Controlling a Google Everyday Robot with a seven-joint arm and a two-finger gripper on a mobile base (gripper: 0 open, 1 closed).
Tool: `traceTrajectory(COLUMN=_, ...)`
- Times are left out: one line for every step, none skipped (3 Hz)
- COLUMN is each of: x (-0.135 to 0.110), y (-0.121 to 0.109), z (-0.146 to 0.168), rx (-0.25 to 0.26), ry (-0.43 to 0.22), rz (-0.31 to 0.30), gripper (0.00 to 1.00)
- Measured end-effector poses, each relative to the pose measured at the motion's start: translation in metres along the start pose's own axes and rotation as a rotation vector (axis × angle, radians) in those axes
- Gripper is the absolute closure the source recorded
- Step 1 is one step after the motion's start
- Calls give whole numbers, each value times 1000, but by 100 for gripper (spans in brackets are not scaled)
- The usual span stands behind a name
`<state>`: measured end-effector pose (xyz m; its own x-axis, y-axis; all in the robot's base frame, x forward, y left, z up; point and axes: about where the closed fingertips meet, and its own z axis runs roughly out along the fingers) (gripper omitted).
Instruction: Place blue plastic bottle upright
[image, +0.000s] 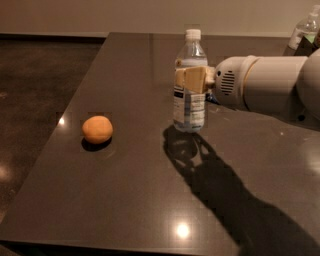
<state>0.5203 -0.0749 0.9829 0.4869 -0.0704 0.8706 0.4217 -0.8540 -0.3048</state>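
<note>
The blue plastic bottle (189, 111) is held upright just above the dark table (125, 200), well to the right of the orange (97, 129) and a little farther back than it. Its white cap (192, 34) points straight up, and its base hangs a little above the tabletop, with its shadow starting right beneath it. The gripper (189, 80) reaches in from the side away from the orange, level with the bottle's upper body just above the pale label. It is clamped on the bottle: one tan finger (196, 79) lies flat across the near side, while the other is hidden behind the clear plastic. The thick white arm (265, 85) runs off to the right, farther still from the orange, and throws a long dark shadow across the table toward the near right corner. The orange sits alone near the table's left edge. Far right of the orange, at the back corner, a second clear bottle (304, 31) shows only in part.
</note>
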Motion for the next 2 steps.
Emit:
traceTrajectory(x=4, y=-3, z=2, rx=13, ry=48, rz=-68, gripper=100)
traceTrajectory(x=6, y=-4, z=2, rx=15, ry=88, rz=-109, gripper=100)
